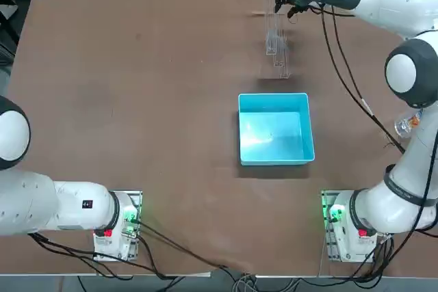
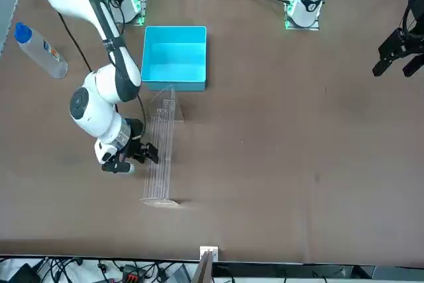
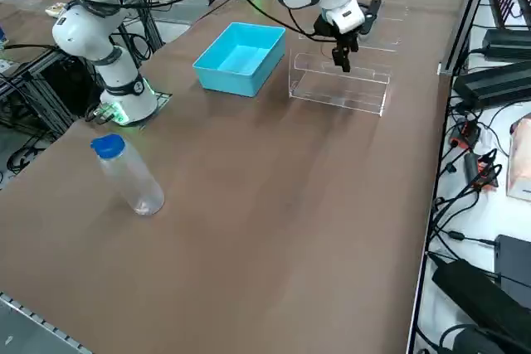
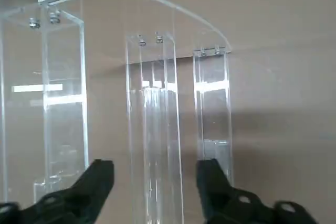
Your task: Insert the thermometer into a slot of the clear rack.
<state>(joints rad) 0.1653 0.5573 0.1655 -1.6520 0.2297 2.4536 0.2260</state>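
Note:
The clear rack (image 1: 277, 40) stands at the far side of the table, beyond the blue box; it also shows as the rack (image 2: 161, 154) and the rack (image 3: 340, 80). My right gripper (image 1: 284, 1) hangs at the rack's far part, close against its side (image 2: 136, 157), pointing down over its top edge (image 3: 342, 55). In the wrist view the gripper (image 4: 155, 182) is open, its black fingers (image 4: 97, 184) on either side of a clear upright of the rack (image 4: 155, 129). I cannot tell the thermometer apart from the rack's glassy posts.
A square bright-blue box (image 1: 275, 128) sits mid-table, nearer the bases than the rack. A clear bottle with a blue cap (image 3: 129, 176) stands near the table's right edge, also seen as the bottle (image 2: 40, 51). Brown tabletop spreads to the left.

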